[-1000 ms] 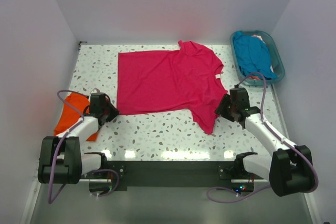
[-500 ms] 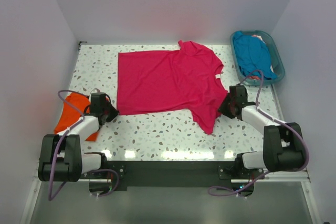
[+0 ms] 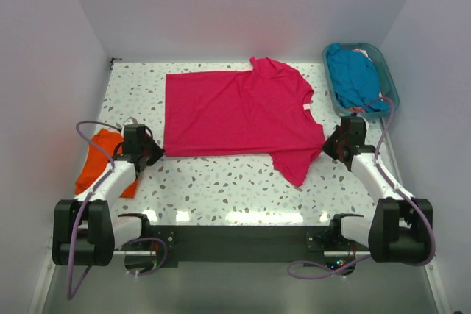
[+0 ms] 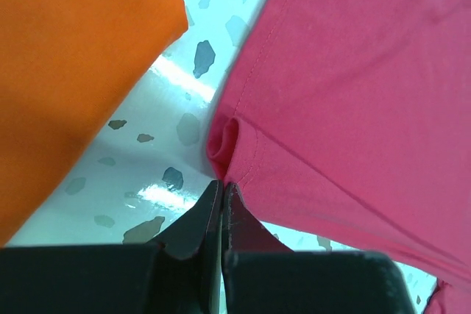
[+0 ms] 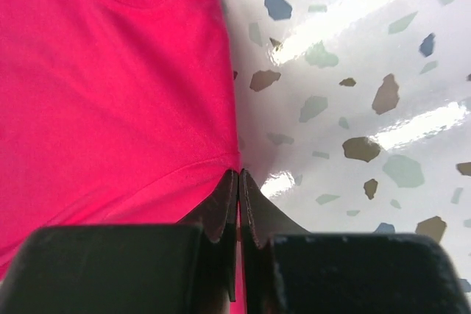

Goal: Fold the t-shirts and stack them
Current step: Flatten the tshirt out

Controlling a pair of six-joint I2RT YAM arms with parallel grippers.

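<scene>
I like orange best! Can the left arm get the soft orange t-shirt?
Probably yes. The soft orange t-shirt lies right beside the left gripper, only bare speckled table between. But its jaws are shut on a corner of the hot pink t-shirt, so it must let go first.

The hot-pink tee (image 3: 235,112), orange tee (image 3: 92,167) and blue tee (image 3: 352,75) are plain (basket (image 3: 392,92) teal), the table (image 3: 221,178) white, dark-speckled.

Overhead, close wrists; probably common t-shirt (image 3: 235,112)
</scene>
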